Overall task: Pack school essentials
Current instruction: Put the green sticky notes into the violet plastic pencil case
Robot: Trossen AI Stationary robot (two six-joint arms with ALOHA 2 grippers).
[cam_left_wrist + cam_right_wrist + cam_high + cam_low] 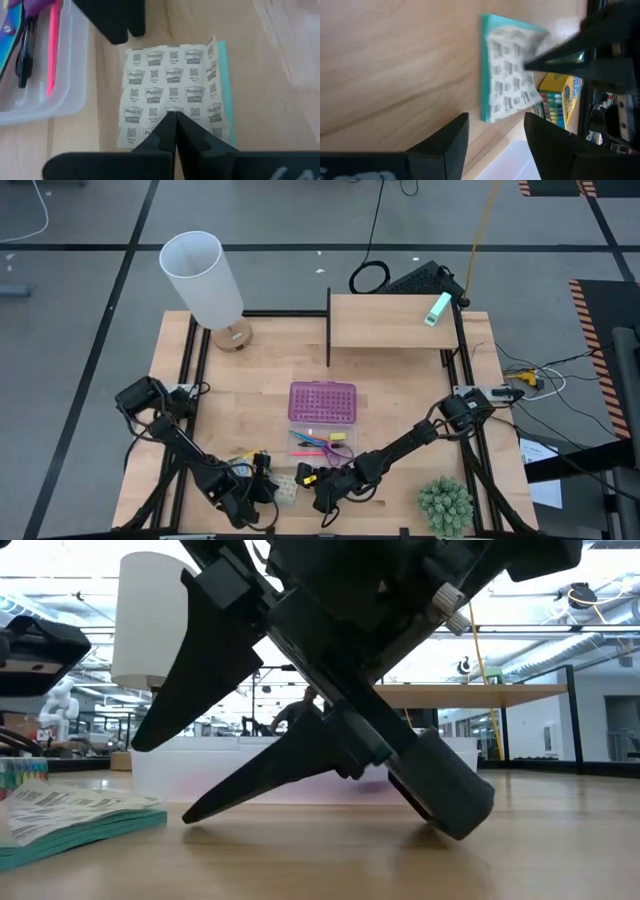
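Lying flat, pale patterned pack (172,90), left gripper (175,117) fingers closed above, right gripper (495,125) fingers apart.

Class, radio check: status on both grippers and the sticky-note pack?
Left gripper shut, over sticky-note pack. Right gripper open, facing it. Crayon box beside pack.

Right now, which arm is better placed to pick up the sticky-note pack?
Probably the right. The right gripper is open, facing the pack with bare table between. The left gripper sits over the pack but is shut, so it would have to open first.
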